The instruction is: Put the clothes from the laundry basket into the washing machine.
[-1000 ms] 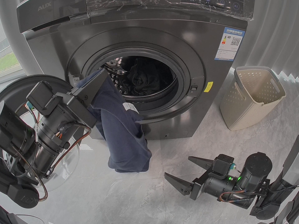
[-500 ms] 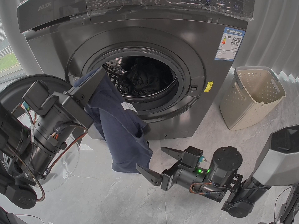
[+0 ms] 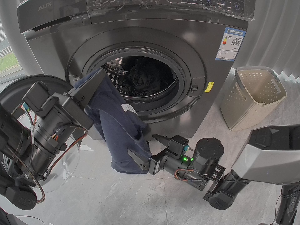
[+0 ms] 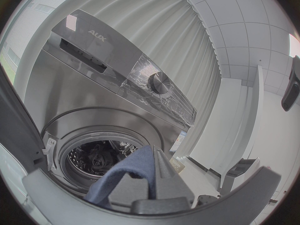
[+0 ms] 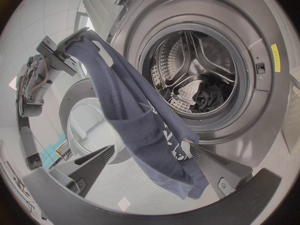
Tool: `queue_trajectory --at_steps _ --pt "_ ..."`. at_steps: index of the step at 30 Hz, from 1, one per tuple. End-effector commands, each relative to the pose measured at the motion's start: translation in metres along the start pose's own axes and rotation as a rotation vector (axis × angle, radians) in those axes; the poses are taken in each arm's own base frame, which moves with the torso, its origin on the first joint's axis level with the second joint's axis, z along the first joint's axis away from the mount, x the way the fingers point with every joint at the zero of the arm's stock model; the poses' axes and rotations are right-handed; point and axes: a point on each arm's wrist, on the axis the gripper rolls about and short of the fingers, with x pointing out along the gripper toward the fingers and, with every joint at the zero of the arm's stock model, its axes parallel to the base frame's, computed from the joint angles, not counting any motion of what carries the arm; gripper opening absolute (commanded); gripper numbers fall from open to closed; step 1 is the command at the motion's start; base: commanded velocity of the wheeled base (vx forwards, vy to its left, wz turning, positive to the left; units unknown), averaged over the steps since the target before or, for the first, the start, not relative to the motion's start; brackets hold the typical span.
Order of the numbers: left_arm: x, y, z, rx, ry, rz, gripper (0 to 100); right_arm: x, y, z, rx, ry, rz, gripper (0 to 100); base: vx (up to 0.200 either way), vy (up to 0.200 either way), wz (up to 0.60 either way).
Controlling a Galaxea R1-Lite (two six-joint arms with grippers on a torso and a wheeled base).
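Your left claw [image 3: 99,76] was clamped on the top edge of a navy garment [image 3: 123,128], holding it up just in front of the washing machine [image 3: 200,38], beside the left rim of the round opening. The garment hung down from that grip in a long fold, with a white label showing partway along it and its lower end close to the floor [image 3: 109,197]; whether it touched the floor could not be told.

Your right claw [image 3: 142,143] was low, in front of the machine, with its fingers spread wide on either side of the garment's lower part. From the right wrist camera, the cloth [image 5: 147,132] hung between the two fingers, and contact could not be judged.

Inside the drum [image 3: 125,88], dark clothes [image 3: 142,75] lay in a heap. The door [image 3: 18,88] stood swung out to the left. The beige laundry basket [image 3: 240,110] stood on the floor to the right of the machine.
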Motion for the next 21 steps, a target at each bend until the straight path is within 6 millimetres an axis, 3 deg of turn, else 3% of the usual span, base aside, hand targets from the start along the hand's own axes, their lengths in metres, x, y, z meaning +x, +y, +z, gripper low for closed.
queue_trajectory --at_steps 1,8,9,15,21 --pt "0.0 0.0 0.0 -0.001 0.0 -0.001 0 0.016 -0.008 -0.022 -0.004 0.019 -0.013 100 0.0 0.0 0.0" --pt "-0.001 0.0 0.0 -0.002 0.0 0.001 0 0.037 -0.011 -0.022 -0.018 -0.046 -0.012 100 0.0 0.0 0.0" --pt "-0.001 0.001 0.0 -0.001 0.001 0.002 0 0.037 -0.01 -0.02 -0.018 -0.047 -0.009 0 0.0 0.0 0.0" --pt "-0.001 0.002 -0.003 0.001 0.012 0.009 0 0.025 -0.008 0.0 -0.012 -0.071 -0.016 0 0.0 0.0 0.0" --pt "-0.002 0.006 -0.005 0.006 0.021 0.026 0 -0.018 -0.008 0.043 -0.014 -0.1 -0.062 0 0.0 0.0 0.0"
